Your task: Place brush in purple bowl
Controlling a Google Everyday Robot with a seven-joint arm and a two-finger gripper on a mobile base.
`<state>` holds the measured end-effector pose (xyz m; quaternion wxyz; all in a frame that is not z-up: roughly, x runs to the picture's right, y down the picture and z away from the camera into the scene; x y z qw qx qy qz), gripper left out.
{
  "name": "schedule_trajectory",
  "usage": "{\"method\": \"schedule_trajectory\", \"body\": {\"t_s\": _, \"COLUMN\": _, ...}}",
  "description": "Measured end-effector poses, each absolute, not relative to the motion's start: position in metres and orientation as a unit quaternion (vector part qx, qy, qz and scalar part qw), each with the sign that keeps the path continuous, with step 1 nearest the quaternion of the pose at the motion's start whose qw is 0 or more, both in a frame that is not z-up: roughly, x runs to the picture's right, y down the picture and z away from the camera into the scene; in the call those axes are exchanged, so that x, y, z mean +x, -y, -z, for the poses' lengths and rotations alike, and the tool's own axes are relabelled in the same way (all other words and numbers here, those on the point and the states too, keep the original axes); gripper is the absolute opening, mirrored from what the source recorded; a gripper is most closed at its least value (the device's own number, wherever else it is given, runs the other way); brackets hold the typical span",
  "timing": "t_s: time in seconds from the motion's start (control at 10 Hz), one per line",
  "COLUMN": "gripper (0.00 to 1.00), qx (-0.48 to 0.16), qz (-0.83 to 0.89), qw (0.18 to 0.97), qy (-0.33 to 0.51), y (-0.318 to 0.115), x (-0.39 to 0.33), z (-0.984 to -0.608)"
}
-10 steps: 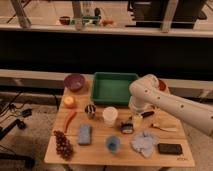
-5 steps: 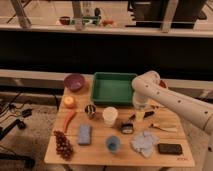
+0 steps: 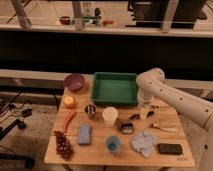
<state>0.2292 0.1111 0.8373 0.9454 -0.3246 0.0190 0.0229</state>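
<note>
The brush lies on the wooden table right of the white cup (image 3: 110, 116). Its dark ends show on either side of my gripper, one on the left (image 3: 134, 117) and one on the right. My gripper (image 3: 143, 112) hangs from the white arm (image 3: 150, 82) and points straight down onto the middle of the brush, hiding that part. The purple bowl (image 3: 74, 82) sits at the table's far left corner, left of the green tray (image 3: 115, 88), well away from the gripper.
Also on the table are a pale-handled utensil (image 3: 165, 127), a black slab (image 3: 170, 148), a blue cloth (image 3: 145, 142), a blue cup (image 3: 113, 144), a blue sponge (image 3: 85, 134), grapes (image 3: 62, 144), a red-orange vegetable (image 3: 68, 120), an orange fruit (image 3: 69, 101) and a small can (image 3: 90, 110).
The arm has swung more upright, and the gripper has shifted slightly right and toward the table's far side, over the brush. The table's objects have not moved.
</note>
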Motion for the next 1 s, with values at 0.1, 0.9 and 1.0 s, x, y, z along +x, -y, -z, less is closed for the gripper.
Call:
{"method": "schedule_trajectory", "body": {"t_s": 0.1, "gripper": 0.80, "qx": -0.323, "qz": -0.027, "qw": 0.946, "qy": -0.018, "y": -0.109, "x": 0.234, "z": -0.835}}
{"method": "schedule_trajectory", "body": {"t_s": 0.9, "gripper": 0.80, "qx": -0.343, "qz": -0.037, "qw": 0.938, "qy": -0.024, "y": -0.137, "x": 0.246, "z": -0.848}}
{"method": "schedule_trajectory", "body": {"t_s": 1.0, "gripper": 0.80, "qx": -0.343, "qz": -0.040, "qw": 0.938, "qy": -0.025, "y": -0.137, "x": 0.247, "z": -0.851}}
